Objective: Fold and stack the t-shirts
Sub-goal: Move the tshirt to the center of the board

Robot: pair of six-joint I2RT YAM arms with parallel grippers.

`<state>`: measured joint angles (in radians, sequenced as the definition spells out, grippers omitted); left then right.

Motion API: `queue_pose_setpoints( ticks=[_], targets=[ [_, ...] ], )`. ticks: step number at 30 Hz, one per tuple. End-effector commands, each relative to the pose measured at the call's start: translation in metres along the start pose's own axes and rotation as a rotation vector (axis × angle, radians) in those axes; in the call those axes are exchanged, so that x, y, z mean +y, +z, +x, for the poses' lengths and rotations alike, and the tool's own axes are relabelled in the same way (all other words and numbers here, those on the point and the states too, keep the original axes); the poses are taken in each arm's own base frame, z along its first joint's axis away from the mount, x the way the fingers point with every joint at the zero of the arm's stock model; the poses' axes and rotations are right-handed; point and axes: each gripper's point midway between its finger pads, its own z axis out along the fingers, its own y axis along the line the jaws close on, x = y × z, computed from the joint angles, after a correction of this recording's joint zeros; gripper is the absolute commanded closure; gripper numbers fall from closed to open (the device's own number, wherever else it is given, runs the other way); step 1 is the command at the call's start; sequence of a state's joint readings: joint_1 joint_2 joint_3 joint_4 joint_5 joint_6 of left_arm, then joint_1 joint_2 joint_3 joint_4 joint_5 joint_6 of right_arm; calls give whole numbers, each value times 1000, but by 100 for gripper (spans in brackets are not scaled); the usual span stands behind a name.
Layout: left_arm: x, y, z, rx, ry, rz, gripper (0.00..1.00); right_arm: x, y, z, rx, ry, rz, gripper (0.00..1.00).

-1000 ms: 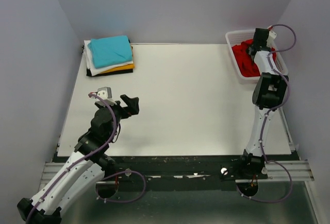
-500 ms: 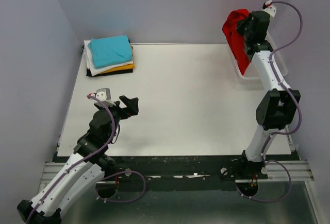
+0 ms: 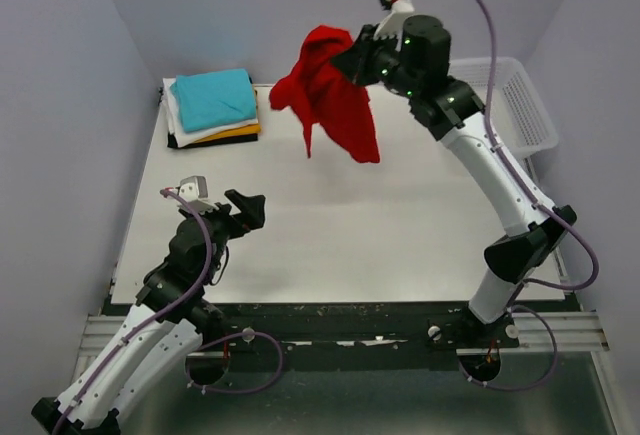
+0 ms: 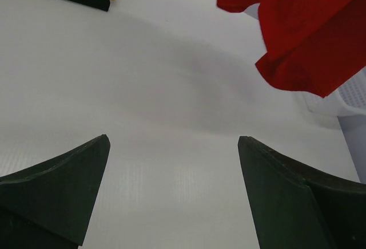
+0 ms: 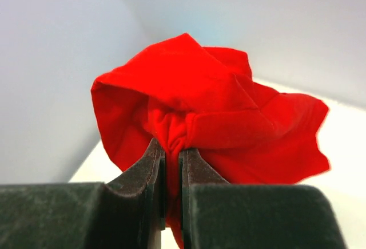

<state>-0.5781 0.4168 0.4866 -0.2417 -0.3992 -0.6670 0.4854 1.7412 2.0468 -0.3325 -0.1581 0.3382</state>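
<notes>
Red t-shirt hangs pinched between right jaws

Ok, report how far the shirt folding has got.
Done: a folded stack, teal on top, sits far left on the table. In hand: the right gripper is shut on the red shirt, hanging bunched above the table. Left: lay it flat, fold it, add it to the stack. The left gripper is open.

1. From high at the near edge, we look down over the whole table.
2. Our left wrist view skims low across it, with the red shirt, shared by all views, at upper right.
3. Our right wrist view faces that shirt, very close.
</notes>
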Motion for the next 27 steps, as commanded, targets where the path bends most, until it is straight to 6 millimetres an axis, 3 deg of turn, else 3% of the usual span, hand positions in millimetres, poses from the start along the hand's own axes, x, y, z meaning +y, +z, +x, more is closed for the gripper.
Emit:
queue_pose_setpoints(
  ticks=[1, 7, 15, 17, 19, 22, 25, 27],
  targets=[
    [6, -17, -3, 46, -82, -52, 2, 22, -19, 54, 146, -70, 142, 99],
    [15, -28, -5, 32, -118, -83, 1, 21, -47, 89, 147, -20, 242, 99],
    [-19, -22, 3, 80, -66, 101, 1, 51, -63, 128, 358, -98, 151, 99],
    [-22, -21, 5, 91, -58, 119, 1, 50, -62, 136, 381, -96, 161, 99],
    [-24, -20, 7, 102, -52, 127, 1, 47, -56, 153, 409, -83, 164, 97],
    [-28, -15, 16, 130, -45, 145, 1, 52, -38, 193, 472, -36, 107, 93],
    [-32, -9, 27, 180, -32, 155, 1, 55, -8, 232, 512, 7, 76, 91],
    [-34, -4, 35, 215, -5, 163, 1, 51, 18, 252, 546, 0, 91, 83]
  ],
)
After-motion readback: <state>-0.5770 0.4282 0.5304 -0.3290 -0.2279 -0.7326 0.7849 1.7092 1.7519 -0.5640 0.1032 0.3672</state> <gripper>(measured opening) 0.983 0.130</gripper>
